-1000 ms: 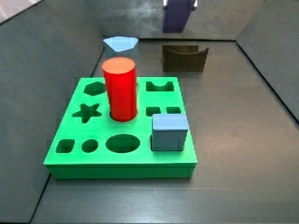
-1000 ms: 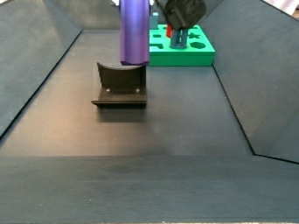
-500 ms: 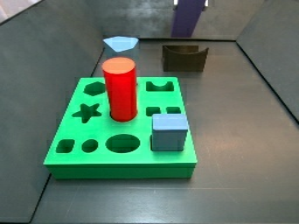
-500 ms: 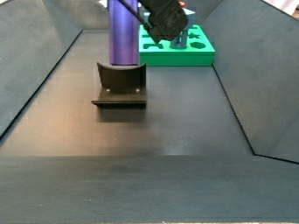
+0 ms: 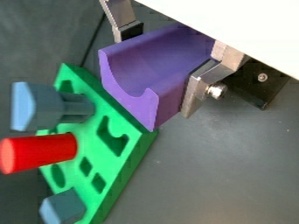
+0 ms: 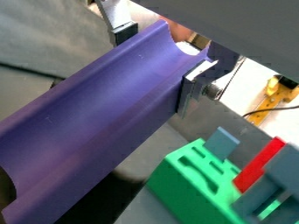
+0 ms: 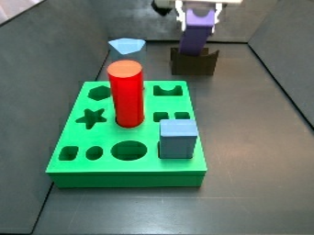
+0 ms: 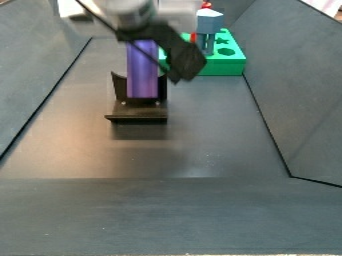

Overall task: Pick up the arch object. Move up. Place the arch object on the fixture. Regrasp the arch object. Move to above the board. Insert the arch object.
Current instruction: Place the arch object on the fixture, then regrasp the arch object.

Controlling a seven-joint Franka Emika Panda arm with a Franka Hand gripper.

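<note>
Dark floor [image 7: 245,165]: board [image 7: 105,147], fixture [image 7: 194,62]; pentagon piece [image 7: 125,45] in board.

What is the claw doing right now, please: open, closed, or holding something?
Claw: closed on the arch object, held upright over the fixture.

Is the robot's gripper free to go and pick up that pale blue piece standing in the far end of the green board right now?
Probably not yet. The gripper is shut on the purple arch object over the fixture. The way to the pale blue piece looks open, but the fingers are full.

Purple arch object [image 8: 140,68] upright in pincer [image 8: 144,45] over fixture [image 8: 136,102].
</note>
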